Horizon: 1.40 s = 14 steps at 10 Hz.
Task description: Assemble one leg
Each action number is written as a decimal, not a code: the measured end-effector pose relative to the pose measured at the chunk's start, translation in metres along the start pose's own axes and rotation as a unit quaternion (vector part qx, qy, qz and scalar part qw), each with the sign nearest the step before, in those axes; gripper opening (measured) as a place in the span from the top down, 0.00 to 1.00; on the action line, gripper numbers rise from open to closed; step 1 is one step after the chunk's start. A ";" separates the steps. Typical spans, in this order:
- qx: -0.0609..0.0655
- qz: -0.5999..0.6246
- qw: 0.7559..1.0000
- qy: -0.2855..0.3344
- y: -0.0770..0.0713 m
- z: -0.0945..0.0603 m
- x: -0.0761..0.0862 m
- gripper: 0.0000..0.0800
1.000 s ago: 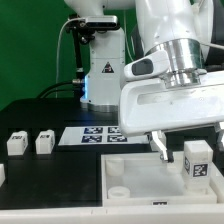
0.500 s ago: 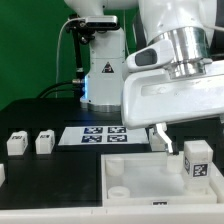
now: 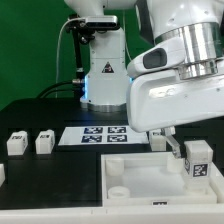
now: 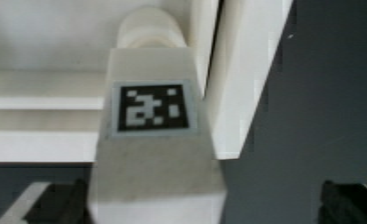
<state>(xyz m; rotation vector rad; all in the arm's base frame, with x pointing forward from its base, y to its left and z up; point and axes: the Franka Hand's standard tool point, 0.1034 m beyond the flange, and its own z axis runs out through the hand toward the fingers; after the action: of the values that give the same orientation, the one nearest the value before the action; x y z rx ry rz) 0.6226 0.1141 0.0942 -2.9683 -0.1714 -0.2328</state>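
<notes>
In the exterior view a leg (image 3: 197, 160), a white block with a black-and-white tag, stands upright on the right part of the large white tray-like piece (image 3: 135, 170). My gripper (image 3: 170, 142) hangs over it, low over the tray, with one dark finger (image 3: 160, 140) showing just to the exterior view's left of it. In the wrist view the same leg (image 4: 157, 110) lies between my two dark fingers (image 4: 47, 205), with a clear gap on one side. The gripper (image 4: 198, 205) is open and holds nothing. Two more legs (image 3: 15, 143) (image 3: 44, 143) stand on the black table at the exterior view's left.
The marker board (image 3: 100, 134) lies behind the tray. A further white block (image 3: 2, 173) shows at the left edge. The arm's white base (image 3: 100, 70) and cables stand at the back. The tray has a round socket (image 3: 118, 186) near its front.
The gripper has risen a little and shifted to the exterior view's right. The tagged leg on the tray has stayed where it was.
</notes>
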 end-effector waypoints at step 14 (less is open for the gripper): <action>-0.007 0.263 0.959 -0.107 0.016 0.004 0.010 0.64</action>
<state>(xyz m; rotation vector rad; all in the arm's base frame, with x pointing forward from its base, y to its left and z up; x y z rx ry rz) 0.6348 0.1004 0.0895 -2.9112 0.5926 0.1546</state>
